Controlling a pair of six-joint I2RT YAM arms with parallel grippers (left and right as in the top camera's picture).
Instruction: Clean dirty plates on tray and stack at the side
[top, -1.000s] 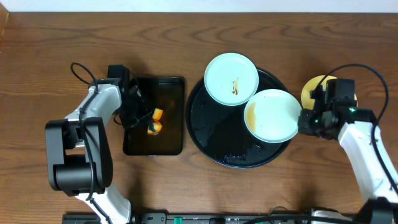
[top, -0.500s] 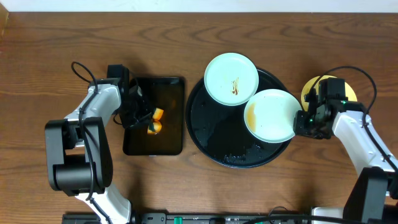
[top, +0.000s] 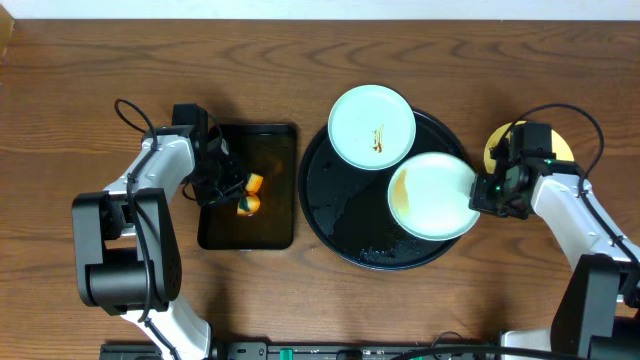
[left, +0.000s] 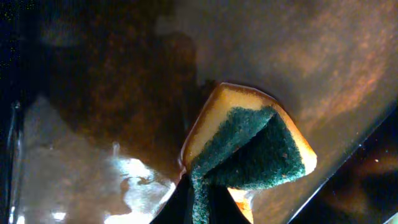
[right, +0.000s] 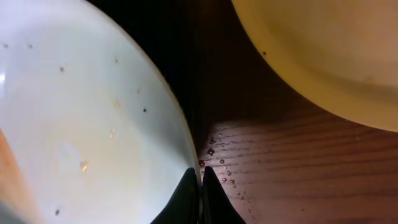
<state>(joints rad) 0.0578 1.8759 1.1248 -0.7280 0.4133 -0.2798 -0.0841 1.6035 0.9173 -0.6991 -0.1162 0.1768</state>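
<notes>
Two mint-blue plates lie on the round black tray (top: 340, 215). The far plate (top: 372, 126) has a thin brown smear. The near plate (top: 432, 195) has a brown smear on its left side; my right gripper (top: 478, 194) is shut on its right rim, as the right wrist view (right: 200, 180) shows on the plate (right: 81, 112). The yellow plate (top: 500, 145) lies on the table right of the tray, partly under my right arm; it also shows in the right wrist view (right: 323, 56). My left gripper (top: 232, 192) is shut on a yellow-and-green sponge (left: 249, 146) over the rectangular tray.
A small rectangular black tray (top: 270, 225) with wet brown liquid lies left of the round tray; the sponge (top: 248, 198) is over it. Water droplets sit on the wood by the plate rim (right: 217, 165). The tables far edge runs along the top of the overhead view.
My right gripper has moved left with the near mint plate, sliding it a little further onto the round tray. The left arm and sponge have not moved.
</notes>
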